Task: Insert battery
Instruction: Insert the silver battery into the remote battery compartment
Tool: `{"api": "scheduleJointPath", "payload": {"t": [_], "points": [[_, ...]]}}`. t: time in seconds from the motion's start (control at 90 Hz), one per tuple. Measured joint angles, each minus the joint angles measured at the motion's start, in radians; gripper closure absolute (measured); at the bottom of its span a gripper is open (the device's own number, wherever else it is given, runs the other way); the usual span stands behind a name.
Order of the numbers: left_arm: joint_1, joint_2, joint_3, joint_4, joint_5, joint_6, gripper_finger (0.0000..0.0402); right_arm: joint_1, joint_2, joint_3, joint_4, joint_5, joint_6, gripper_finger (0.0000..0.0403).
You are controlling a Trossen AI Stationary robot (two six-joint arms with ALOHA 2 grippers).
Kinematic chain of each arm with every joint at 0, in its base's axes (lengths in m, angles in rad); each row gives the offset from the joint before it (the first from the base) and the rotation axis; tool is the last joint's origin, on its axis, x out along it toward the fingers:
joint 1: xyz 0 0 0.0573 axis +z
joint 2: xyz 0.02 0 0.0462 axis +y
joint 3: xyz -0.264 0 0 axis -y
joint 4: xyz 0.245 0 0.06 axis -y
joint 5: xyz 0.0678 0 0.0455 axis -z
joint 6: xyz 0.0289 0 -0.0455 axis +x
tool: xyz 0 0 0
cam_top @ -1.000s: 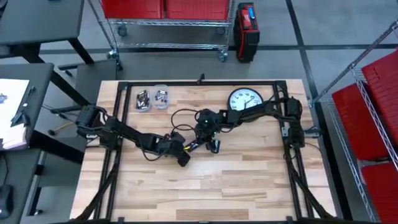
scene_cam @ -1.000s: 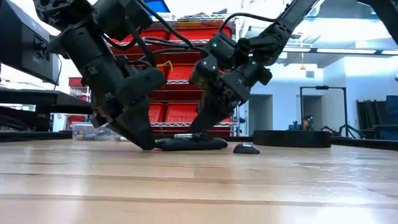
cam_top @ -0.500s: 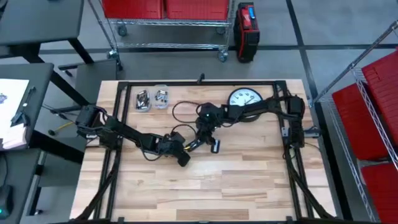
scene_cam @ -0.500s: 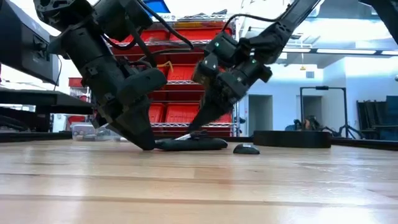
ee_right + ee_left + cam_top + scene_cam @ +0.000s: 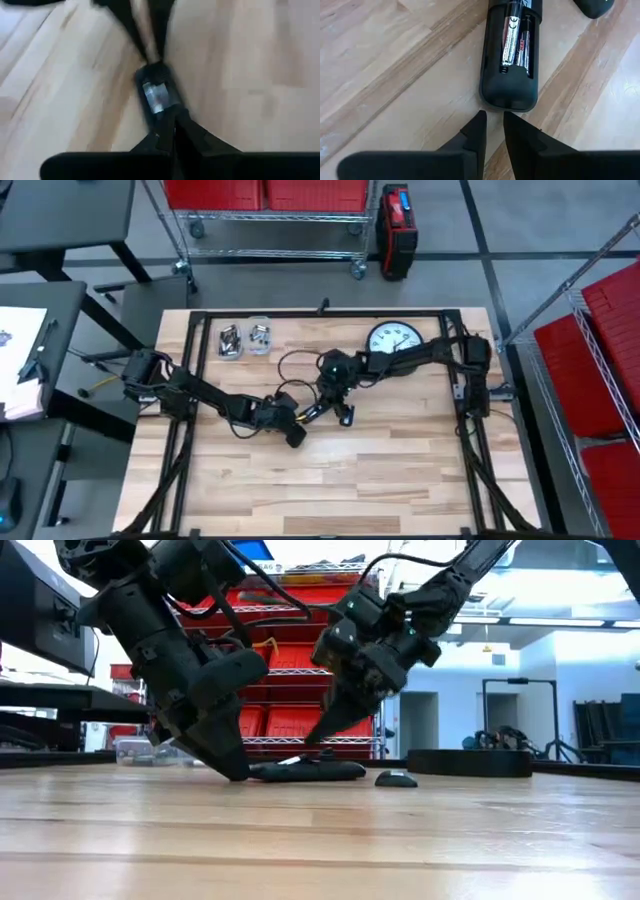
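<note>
Near the middle of the high view, a black remote (image 5: 510, 55) lies flat on the wooden table (image 5: 330, 470), back cover off, two batteries (image 5: 516, 40) side by side in its open bay, one still sticking up. The left gripper (image 5: 492, 131) sits low at the remote's near end, fingers almost together with only a thin gap, empty, tips just short of the casing. The right gripper (image 5: 167, 132) hangs over the remote's other end, fingers pressed together, pointing down at the bay without holding anything. A small dark cover (image 5: 397, 778) lies just beside the remote. A wall clock (image 5: 391, 340) rests toward the upper right.
</note>
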Motion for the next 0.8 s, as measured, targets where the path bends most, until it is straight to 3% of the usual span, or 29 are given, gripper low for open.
{"api": "scheduleJointPath", "payload": {"t": [0.8], "points": [[0.000, 0.000, 0.000, 0.002, 0.000, 0.001, 0.0355, -0.028, 0.010, -0.001, 0.023, 0.007, 0.027, 0.0403]]}}
